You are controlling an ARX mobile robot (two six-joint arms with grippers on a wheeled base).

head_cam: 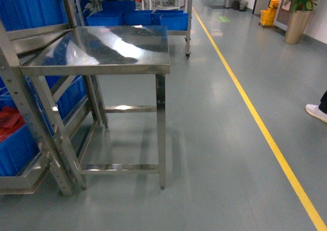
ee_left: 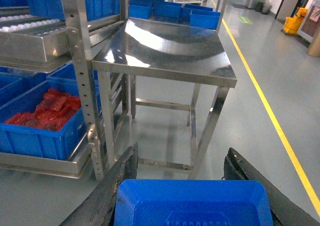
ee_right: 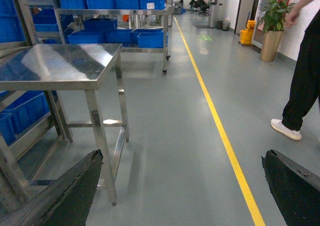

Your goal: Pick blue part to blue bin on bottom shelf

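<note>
Holding blue part (ee_left: 192,203) between left fingers (ee_left: 112,186), bottom middle of left wrist view, long side across frame. Bottom shelf (ee_left: 42,162) up-left of it, blue bin (ee_left: 42,136) of red bits there. Right fingers (ee_right: 70,186) spread wide, empty. Left arm nearer.

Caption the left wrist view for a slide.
Left gripper holds a blue tray before the steel table and rack.
</note>
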